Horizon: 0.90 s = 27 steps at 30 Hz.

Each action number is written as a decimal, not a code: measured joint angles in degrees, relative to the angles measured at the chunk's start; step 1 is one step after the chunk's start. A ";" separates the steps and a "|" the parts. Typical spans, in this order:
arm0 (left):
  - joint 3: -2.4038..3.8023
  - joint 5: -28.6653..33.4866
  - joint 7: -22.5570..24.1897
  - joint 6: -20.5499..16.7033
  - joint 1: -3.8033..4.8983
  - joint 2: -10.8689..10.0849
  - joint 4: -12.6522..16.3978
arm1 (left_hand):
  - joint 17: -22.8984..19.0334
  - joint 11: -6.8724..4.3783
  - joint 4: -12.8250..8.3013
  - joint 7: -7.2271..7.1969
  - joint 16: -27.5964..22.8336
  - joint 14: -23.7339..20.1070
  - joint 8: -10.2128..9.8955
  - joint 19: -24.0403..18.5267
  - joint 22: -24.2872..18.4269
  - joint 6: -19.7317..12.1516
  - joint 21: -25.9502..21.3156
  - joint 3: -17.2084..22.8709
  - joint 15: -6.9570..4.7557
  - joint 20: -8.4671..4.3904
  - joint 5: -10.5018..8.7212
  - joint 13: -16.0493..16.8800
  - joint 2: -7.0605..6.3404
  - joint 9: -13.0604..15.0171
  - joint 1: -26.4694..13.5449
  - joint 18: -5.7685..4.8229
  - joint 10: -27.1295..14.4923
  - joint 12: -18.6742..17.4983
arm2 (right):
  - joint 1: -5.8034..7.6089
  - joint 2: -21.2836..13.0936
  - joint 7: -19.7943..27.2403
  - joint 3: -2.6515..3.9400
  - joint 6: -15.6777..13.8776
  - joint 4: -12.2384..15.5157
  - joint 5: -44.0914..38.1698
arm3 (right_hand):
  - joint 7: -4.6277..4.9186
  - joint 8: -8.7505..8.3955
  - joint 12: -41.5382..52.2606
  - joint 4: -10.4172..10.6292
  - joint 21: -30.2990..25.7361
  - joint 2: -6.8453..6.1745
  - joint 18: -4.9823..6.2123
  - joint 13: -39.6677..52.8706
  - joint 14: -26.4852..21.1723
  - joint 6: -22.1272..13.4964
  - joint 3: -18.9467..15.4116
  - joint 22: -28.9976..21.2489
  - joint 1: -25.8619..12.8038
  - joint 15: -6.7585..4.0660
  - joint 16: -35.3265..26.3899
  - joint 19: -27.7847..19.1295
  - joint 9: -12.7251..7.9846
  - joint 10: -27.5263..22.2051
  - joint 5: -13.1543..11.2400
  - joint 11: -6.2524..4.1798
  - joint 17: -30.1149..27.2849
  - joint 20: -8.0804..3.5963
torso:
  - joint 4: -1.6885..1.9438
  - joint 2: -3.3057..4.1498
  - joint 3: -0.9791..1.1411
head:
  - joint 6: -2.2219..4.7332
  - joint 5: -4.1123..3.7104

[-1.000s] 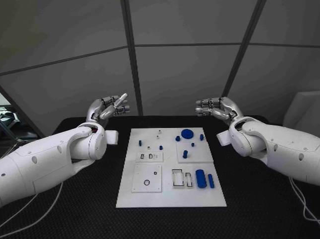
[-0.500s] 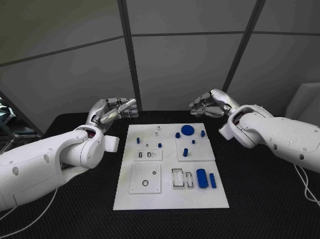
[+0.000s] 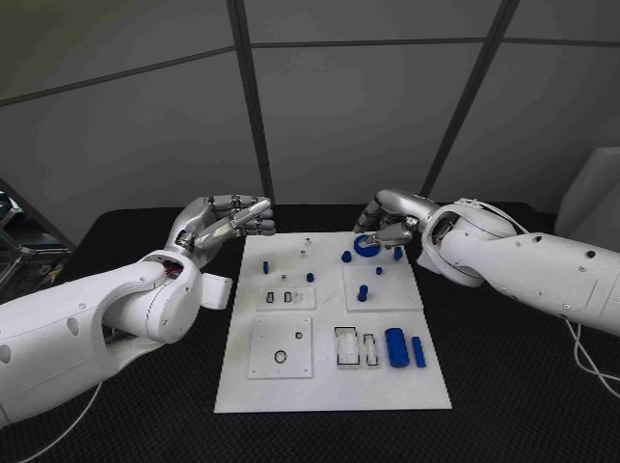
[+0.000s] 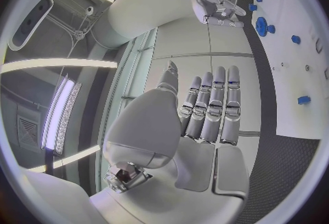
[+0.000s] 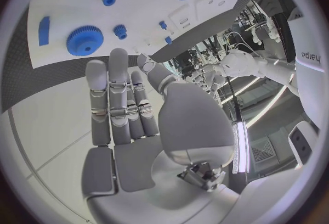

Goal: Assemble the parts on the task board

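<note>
Right hand [image 3: 389, 224] empty, fingers straight and loose, tips just above the large blue gear [image 3: 366, 247] on the task board [image 3: 331, 386]. Left hand [image 3: 224, 222] empty, fingers extended side by side beside the board's far corner.

The task board [image 3: 331, 386] is a smooth, matt white plate carrying blue plastic-looking parts [image 3: 396, 347]. The bench [image 3: 532, 386] has a black, finely textured, cloth-like surface. Both arms wear glossy white shells; each hand [image 3: 233, 220] looks silver and metallic.
</note>
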 measured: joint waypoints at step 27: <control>0.30 -0.38 -0.62 1.39 0.06 -0.16 1.94 | 0.19 0.41 -0.14 0.08 -0.41 -0.20 -0.72 0.00 -0.21 -0.50 0.00 -0.45 0.20 0.00 0.00 -0.05 0.51 -0.20 -0.51 0.00 -0.41 -0.90 | 0.11 3.77 -5.09 0.02 4.40 -1.75 -11.12 | 0.01 0.00 0.00 -0.04 14.61 0.32 -3.55 0.12 0.40 -5.33 -0.77 21.70 0.32 0.82 24.91 8.39 -0.37 -1.88 0.32 0.52 19.88 0.98 | 0.70 1.77 -0.01 | -0.24 0.10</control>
